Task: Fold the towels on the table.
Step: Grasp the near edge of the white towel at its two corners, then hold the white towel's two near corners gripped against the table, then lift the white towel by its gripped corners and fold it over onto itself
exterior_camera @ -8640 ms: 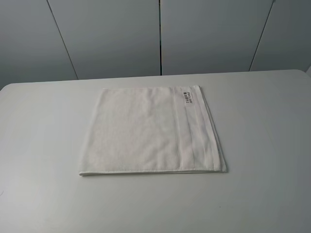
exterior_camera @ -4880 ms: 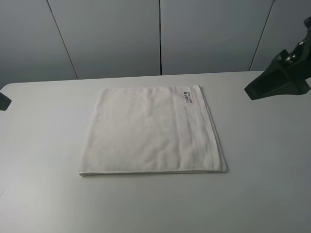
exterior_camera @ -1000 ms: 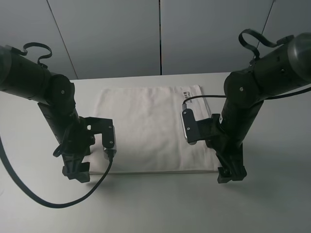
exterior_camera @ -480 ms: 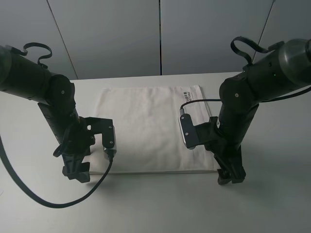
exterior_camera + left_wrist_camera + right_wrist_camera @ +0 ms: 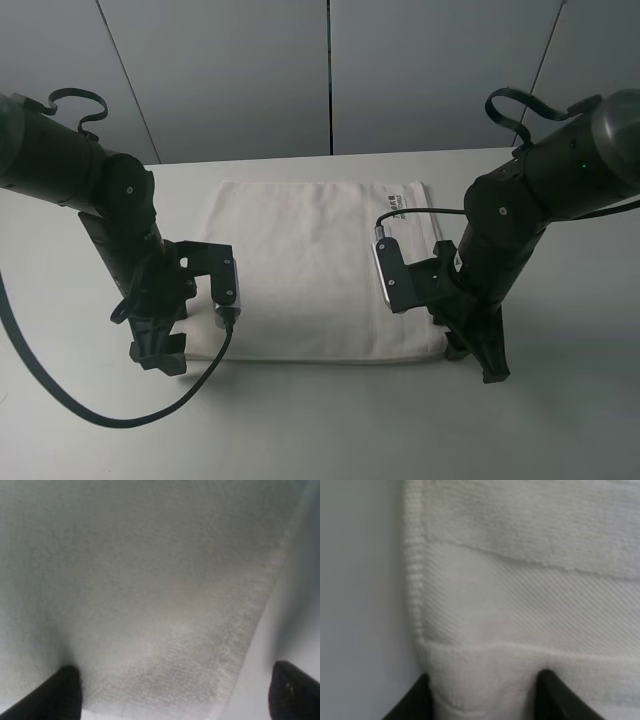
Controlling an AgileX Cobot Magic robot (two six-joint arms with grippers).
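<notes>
Towel (image 5: 310,270) lies flat in the middle of the worktop (image 5: 560,420), its label (image 5: 398,199) at 1 o'clock. Left end effector (image 5: 158,358) sits at the 7 o'clock corner, released, with one finger on the cloth and one past its edge. At 5 o'clock, the right end effector (image 5: 490,368) is clenched on that corner.

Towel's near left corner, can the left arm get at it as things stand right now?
Probably yes. The left gripper sits open right at that corner of the towel, one finger over the cloth, the other over the table, and nothing lies between them.
</notes>
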